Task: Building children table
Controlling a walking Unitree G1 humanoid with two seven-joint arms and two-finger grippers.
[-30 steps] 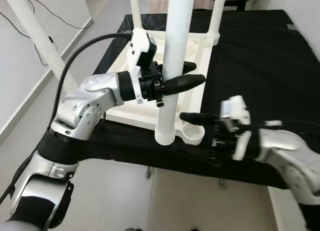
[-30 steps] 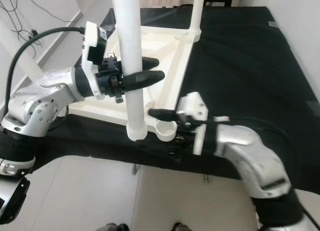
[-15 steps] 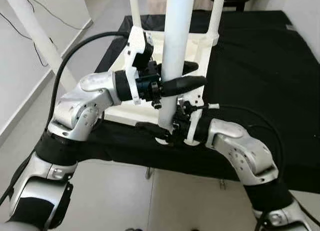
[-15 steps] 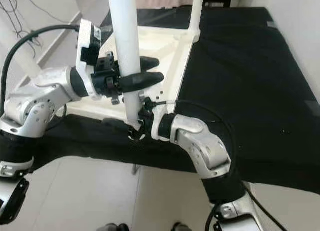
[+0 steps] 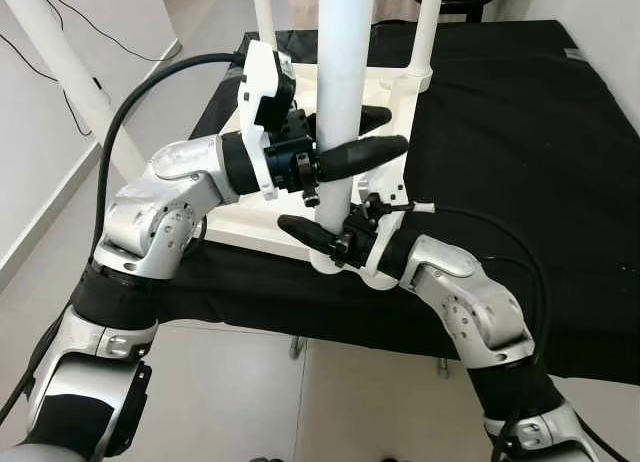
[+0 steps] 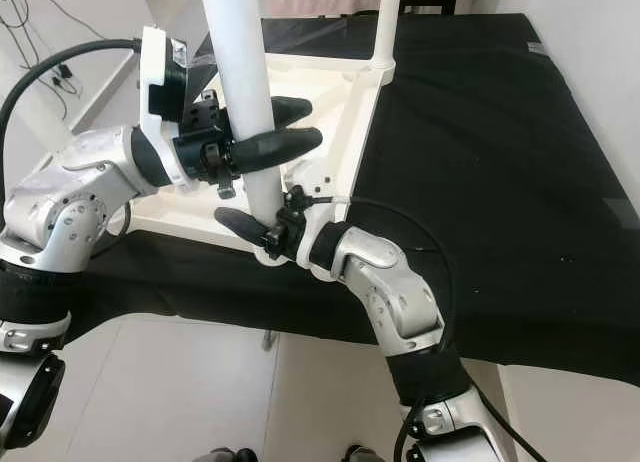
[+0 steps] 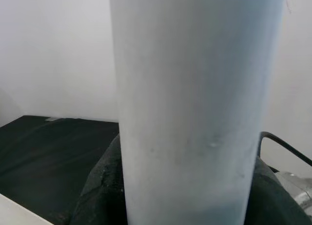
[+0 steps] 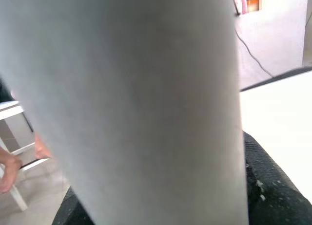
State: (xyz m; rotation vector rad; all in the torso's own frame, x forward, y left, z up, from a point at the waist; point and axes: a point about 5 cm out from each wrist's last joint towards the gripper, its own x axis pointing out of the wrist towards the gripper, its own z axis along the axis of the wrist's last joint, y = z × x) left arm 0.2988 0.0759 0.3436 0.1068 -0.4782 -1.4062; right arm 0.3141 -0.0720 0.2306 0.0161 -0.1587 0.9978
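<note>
A white children's table (image 5: 262, 220) lies upside down on a black-covered surface, its round legs pointing up. The nearest white leg (image 5: 338, 72) is held loose beside the table's front corner. My left gripper (image 5: 348, 140) is shut on this leg at mid height, one black finger in front of it and one behind. My right gripper (image 5: 322, 234) is shut on the same leg just above its foot, with one finger (image 5: 300, 227) crossing in front. The leg (image 7: 195, 113) stands close up in the left wrist view, and the leg (image 8: 146, 108) again in the right wrist view, dark pads at both sides.
Two more white legs (image 5: 428, 27) (image 5: 262, 12) rise at the table's far corners. The black surface (image 5: 520, 132) stretches to the right and back. A slanting white pole (image 5: 70, 77) and grey floor (image 5: 60, 242) lie to the left.
My right gripper swung in from the right of the front corner to the leg's foot and shut around it. The left gripper kept its hold on the leg.
</note>
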